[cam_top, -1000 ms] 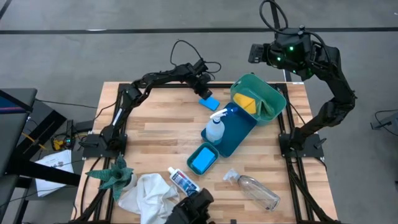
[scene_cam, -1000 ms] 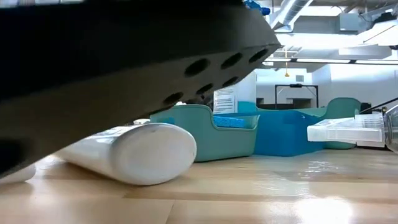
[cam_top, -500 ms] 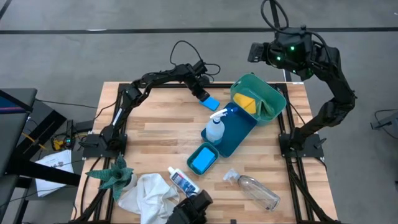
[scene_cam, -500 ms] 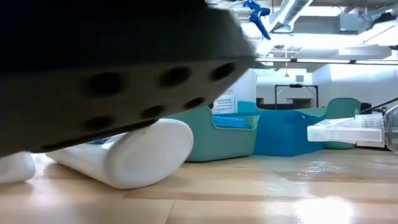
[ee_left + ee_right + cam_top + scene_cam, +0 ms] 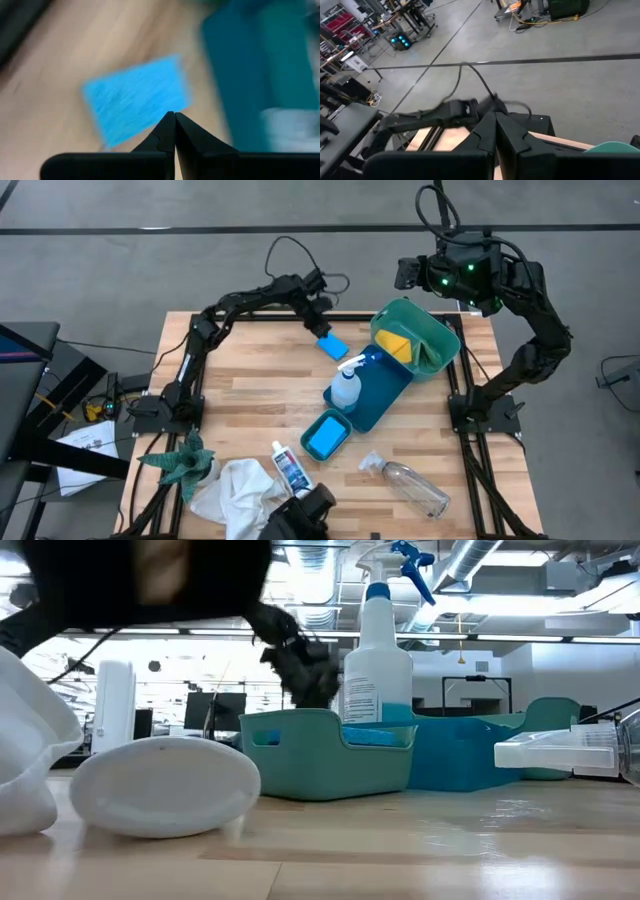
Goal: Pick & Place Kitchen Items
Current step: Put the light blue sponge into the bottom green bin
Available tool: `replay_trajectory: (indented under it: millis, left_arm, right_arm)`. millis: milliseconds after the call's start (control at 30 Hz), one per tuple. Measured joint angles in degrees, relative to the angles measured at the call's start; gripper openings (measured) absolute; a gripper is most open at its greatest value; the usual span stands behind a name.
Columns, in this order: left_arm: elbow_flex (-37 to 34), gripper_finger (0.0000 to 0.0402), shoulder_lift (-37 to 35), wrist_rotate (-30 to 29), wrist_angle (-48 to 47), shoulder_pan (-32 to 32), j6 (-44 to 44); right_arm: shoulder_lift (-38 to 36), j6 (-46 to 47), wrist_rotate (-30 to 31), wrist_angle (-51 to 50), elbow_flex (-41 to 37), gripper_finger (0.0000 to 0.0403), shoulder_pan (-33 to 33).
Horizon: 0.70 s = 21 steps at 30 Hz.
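Flat blue rectangular sponge (image 5: 335, 346), fibrous on top, lying on the pale planked wooden tabletop (image 5: 250, 390) near its far edge, beside the glossy teal bin (image 5: 436, 332). Left pincer (image 5: 322, 319) poised just above and beside the sponge, dark fingers pressed together, empty. Right pincer (image 5: 495, 125) raised past the tabletop's far edge, likewise pressed shut on nothing.

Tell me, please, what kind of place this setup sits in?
Probably a robotics lab or workshop hall: a wooden table on a bare grey floor, exposed ceiling ducts, and equipment racks beyond.
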Motion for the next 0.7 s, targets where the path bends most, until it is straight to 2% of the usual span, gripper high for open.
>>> replay_trajectory:
  millis: [133, 300, 400, 533, 700]
  left_arm:
    - [0.1, 0.0, -1.8, 2.9, 8.2, -0.1, -4.9]
    - [0.1, 0.0, 2.4, 16.3, 18.9, -1.3, -14.5]
    - [-0.2, 0.0, 4.7, 19.8, 23.4, -1.6, -20.1]
    - [0.2, 0.0, 4.0, 22.7, 25.0, -0.8, -21.0]
    - [0.0, 0.0, 6.4, 33.8, 27.8, 0.2, -24.3]
  right_arm:
    - [0.0, 0.0, 0.0, 0.0, 0.0, 0.0001, 1.3]
    - [0.0, 0.0, 0.0, 0.0, 0.0, 0.0001, 1.8]
    - [0.0, 0.0, -0.1, 0.0, 0.0, 0.0001, 1.8]
    - [-0.1, 0.0, -0.3, -0.1, 0.0, 0.0001, 1.8]
    - [-0.1, -0.3, -0.5, -0.2, 0.0, 0.0001, 1.5]
